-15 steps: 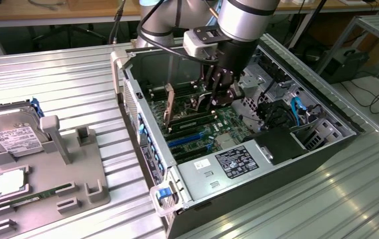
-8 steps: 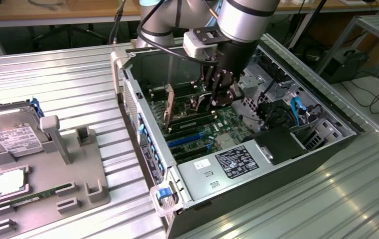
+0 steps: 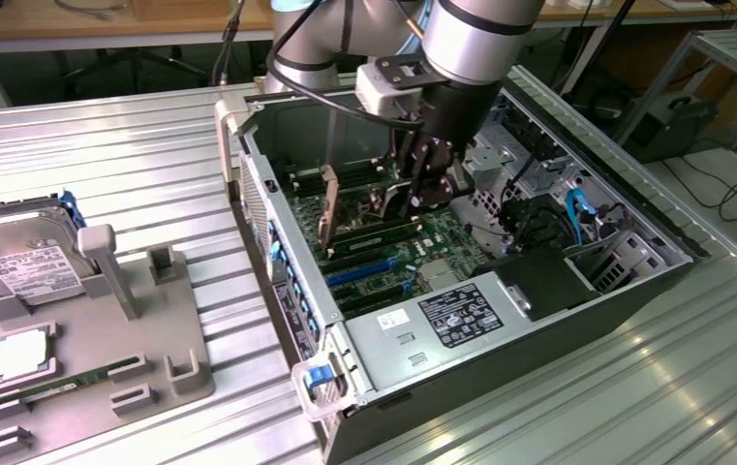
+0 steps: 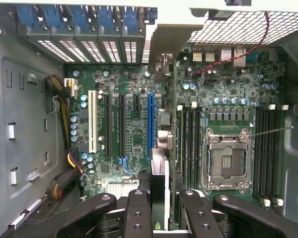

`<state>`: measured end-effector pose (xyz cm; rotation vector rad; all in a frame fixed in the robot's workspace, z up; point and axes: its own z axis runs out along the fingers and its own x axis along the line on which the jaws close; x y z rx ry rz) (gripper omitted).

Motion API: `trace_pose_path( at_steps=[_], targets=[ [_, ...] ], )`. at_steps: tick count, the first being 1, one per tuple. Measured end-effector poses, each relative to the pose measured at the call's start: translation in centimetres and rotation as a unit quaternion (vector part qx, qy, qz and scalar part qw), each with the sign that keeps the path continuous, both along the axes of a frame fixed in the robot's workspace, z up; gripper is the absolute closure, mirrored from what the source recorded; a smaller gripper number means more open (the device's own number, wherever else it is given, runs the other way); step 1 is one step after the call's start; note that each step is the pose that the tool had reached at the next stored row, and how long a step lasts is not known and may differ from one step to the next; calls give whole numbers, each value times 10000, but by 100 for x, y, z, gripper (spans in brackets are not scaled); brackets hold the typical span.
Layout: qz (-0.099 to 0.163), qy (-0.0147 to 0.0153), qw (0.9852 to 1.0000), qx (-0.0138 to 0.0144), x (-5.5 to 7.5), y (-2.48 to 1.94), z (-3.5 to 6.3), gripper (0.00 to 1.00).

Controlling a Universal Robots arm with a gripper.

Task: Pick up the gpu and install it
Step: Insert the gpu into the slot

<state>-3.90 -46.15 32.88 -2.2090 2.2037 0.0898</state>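
Note:
My gripper (image 3: 426, 192) reaches down into the open computer case (image 3: 342, 334), above the motherboard (image 3: 440, 247). In the wrist view the gripper (image 4: 161, 214) is shut on the gpu (image 4: 160, 171), a thin black card seen edge-on between the two black fingers (image 4: 137, 213). The card runs away from the fingers to its silvery end bracket (image 4: 165, 42) at the case's rear wall. It stands on edge right beside the blue expansion slot (image 4: 150, 124). In the exterior view the gpu (image 3: 332, 208) stands upright inside the case, at the left of the gripper. Whether it sits in a slot is hidden.
The CPU socket (image 4: 226, 161) and memory slots (image 4: 265, 148) lie close beside the card. A power supply (image 3: 465, 310) fills the case's near end. On the exterior view's left, a grey fixture (image 3: 148, 339) holds a hard drive (image 3: 26, 262) and a green memory stick (image 3: 77, 380).

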Motion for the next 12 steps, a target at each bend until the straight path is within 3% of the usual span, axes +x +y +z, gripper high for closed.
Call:
trace_pose_path(
  at_steps=[12],
  targets=[
    [0,0,10000,1,0,0,-35,73]
  ],
)
